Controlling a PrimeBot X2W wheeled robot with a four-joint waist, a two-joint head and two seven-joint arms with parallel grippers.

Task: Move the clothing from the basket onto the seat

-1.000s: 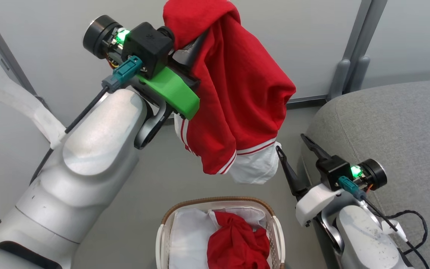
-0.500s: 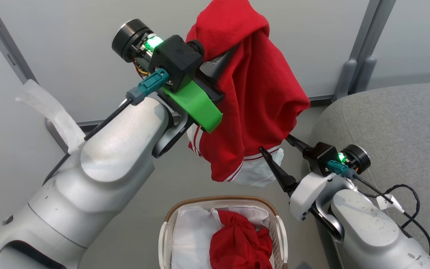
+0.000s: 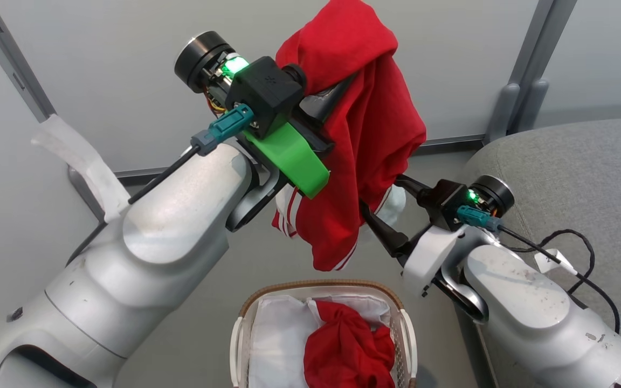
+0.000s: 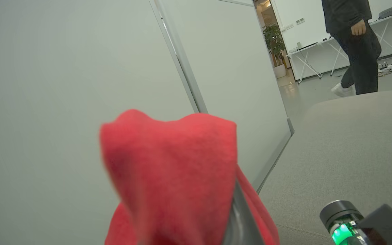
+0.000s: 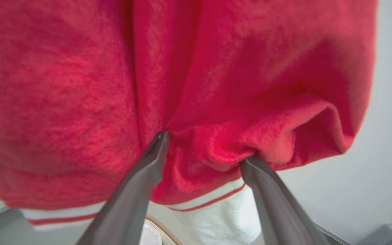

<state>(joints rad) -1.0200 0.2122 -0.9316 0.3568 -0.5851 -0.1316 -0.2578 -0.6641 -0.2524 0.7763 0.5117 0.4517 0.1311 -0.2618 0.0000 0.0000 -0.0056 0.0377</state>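
Hanging clothing [image 3: 364,124] blocks the space above the basket [image 3: 234,345]; seat [image 3: 585,172] lies open.

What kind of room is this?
Probably an office or lab staged as a home corner: plain partition panels, a grey sofa seat, and desks with a potted plant beyond them.

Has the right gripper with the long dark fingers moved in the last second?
Yes. The right gripper has moved left, away from the grey fabric sofa seat's edge, and its open fingers now press into the hanging red garment.
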